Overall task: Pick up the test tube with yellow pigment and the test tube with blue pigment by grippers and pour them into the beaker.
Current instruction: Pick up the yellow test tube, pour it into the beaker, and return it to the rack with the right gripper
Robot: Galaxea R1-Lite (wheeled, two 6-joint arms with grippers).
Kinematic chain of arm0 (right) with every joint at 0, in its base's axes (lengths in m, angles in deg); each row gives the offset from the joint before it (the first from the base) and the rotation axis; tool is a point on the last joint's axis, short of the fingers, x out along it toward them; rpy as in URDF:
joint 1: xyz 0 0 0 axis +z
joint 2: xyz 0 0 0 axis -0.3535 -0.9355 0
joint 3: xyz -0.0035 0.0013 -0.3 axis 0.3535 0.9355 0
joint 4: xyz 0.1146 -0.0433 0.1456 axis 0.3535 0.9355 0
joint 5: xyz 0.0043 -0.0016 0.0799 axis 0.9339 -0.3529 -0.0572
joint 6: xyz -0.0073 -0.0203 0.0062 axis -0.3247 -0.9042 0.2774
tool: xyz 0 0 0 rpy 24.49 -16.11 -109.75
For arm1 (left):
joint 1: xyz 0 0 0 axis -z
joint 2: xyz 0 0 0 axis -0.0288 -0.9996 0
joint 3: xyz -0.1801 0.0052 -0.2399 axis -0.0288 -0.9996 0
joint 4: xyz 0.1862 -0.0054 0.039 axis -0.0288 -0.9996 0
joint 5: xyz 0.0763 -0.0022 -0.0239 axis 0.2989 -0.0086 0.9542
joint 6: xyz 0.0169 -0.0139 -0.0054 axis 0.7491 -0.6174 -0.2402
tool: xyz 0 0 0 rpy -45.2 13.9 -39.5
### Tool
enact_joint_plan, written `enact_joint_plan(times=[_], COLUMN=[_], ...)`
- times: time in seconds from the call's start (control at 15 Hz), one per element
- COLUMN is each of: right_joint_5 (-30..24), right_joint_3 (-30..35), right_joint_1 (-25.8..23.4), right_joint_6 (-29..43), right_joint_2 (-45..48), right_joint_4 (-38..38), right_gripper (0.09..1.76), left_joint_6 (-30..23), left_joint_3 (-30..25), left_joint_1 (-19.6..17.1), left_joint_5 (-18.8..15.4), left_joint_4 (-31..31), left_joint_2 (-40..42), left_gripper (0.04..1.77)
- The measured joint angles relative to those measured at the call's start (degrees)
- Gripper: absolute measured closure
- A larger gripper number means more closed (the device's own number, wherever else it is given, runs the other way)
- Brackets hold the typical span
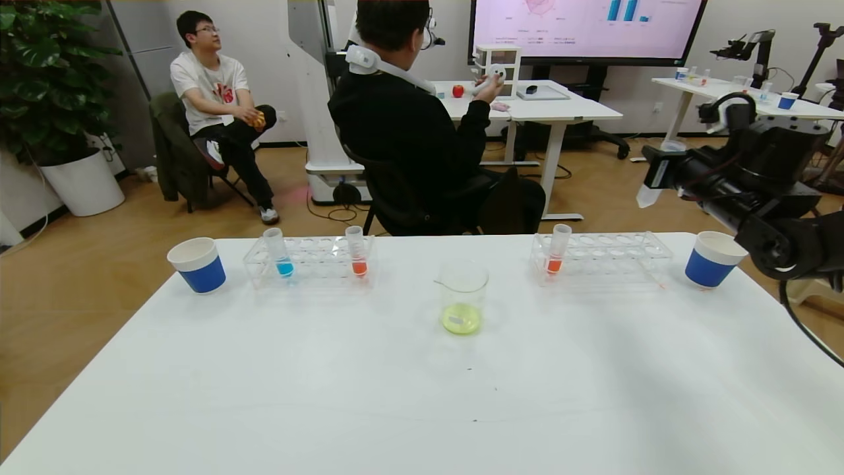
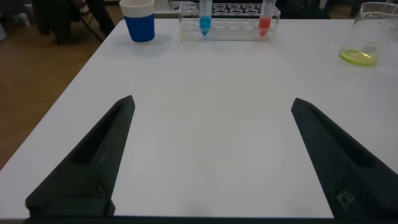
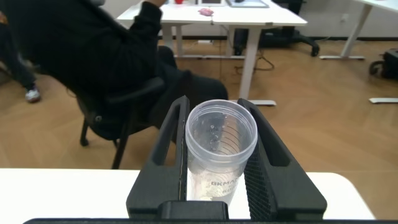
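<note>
Writing: faint raised letters are seen on the tube wall in the right wrist view, but they cannot be read with certainty; printed graduation rings are seen inside the tube.
Right claw (image 3: 216, 146): it is closed on the test tube with yellow pigment (image 3: 219, 149), whose open mouth is turned toward the wrist camera; the tube looks emptied, with only droplets on its wall.
Right claw, head view (image 1: 649, 175): it is held raised beyond the far right of the beaker, above the table's far edge, with the tube's tapered tip (image 1: 646, 196) slanting downward.
Beaker (image 1: 463, 296): it stands upright near the middle of the table (image 1: 422, 396), with yellow-green liquid pooled in its bottom; it is well apart from the right claw.
Test tube with blue pigment (image 1: 277, 253): it stands upright in the clear rack (image 1: 310, 259) to the far left of the beaker, with an orange-red tube (image 1: 357, 251) in the same rack.
Left claw (image 2: 211, 155): its fingers are spread wide over bare table, on the near left of the beaker, well apart from the blue tube.
Left wrist view only: the left claw is seen here and not in the head view.
Second rack (image 1: 601, 256): it lies to the far right of the beaker, and one orange-red tube (image 1: 557, 249) is held in it.
Paper cups: a blue-and-white cup (image 1: 197, 264) is left of the first rack, another (image 1: 712, 258) right of the second.
</note>
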Motion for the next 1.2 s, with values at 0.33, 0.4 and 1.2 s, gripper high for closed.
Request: enact_joint_plan(times=[0.33,0.4,1.2], right_joint_5=[-2.4,-2.4,-1.9], right_joint_3=[-3.0,-3.4,-6.6], right_joint_1=[-8.5,-9.7,-17.5], right_joint_6=[0.0,-0.2,-3.5], right_joint_2=[-0.6,-0.9,-10.8], right_joint_4=[5.2,6.0,4.7], right_gripper=[1.33,1.33,1.33], left_joint_6=[0.0,0.0,0.0], left_joint_3=[0.0,0.0,0.0], left_joint_1=[0.0,0.0,0.0], left_joint_5=[0.0,0.0,0.0], left_joint_4=[0.0,0.0,0.0], left_joint_2=[0.0,0.0,0.0], left_gripper=[0.06,0.06,0.06])
